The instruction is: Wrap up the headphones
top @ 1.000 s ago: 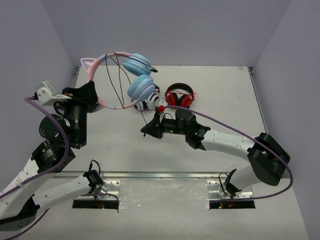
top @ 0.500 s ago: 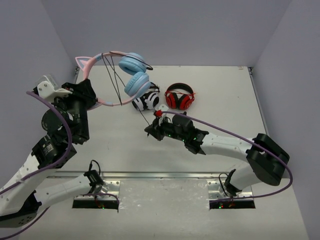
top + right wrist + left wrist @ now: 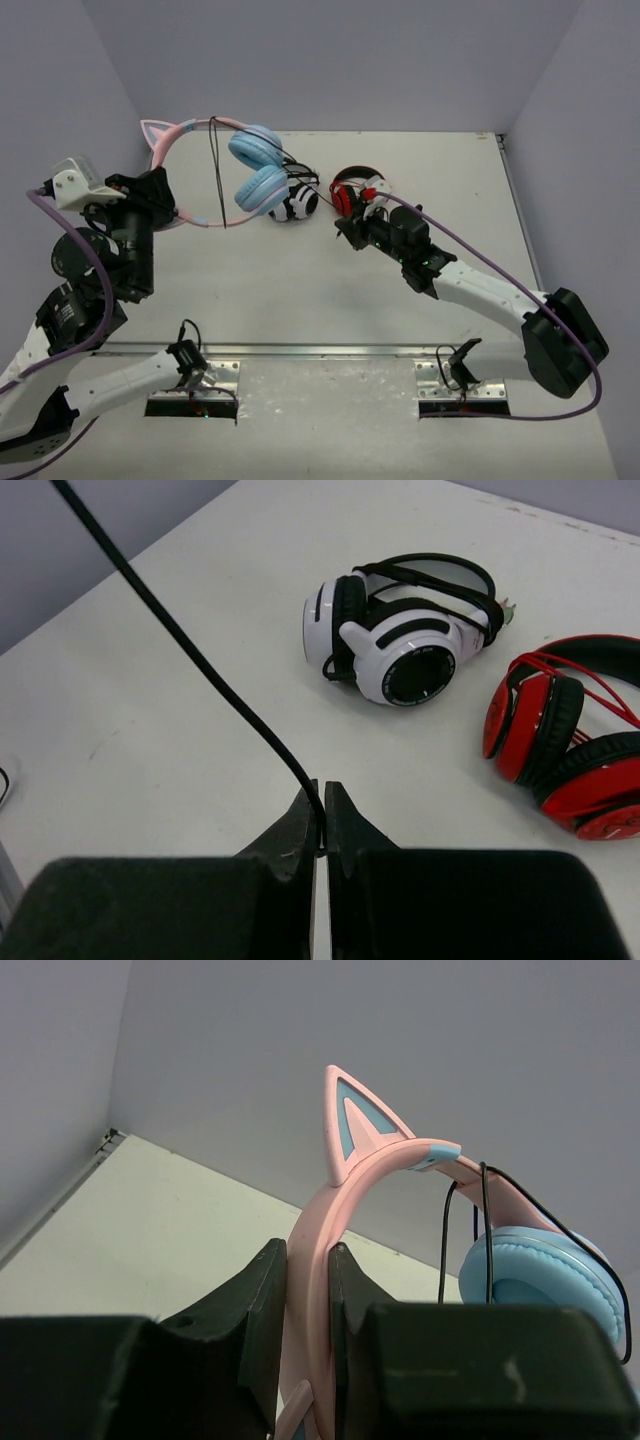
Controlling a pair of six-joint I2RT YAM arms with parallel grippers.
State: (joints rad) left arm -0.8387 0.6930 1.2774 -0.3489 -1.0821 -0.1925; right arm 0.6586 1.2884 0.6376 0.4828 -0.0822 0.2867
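While the L gripper clamps the pink band of the headphones, held aloft over the far-left part of the table w/ a cat ear up and the blue cups hanging toward centre, the R gripper pinches the thin black cable btw. closed fingers, just in front of the red-and-black set.

Risks, as judged: the cable runs taut from the cups over the white-and-black set, so a further pull could drag or snag that set; the pinch is on a thin, smooth cord, which may slide through and lose tension; the turns already across the band lie loose and could slip off if the band tilts; the band is held at one narrow spot, so a hard tug may twist it in the grip; the R gripper, so near the red-and-black set, could nudge it.

Vs. 1 s earlier: the R gripper has moved from front-centre to the right and back, beside the red set; the L arm has swung the headphones further left; the cable strands across the band, then splayed, now lie close together.
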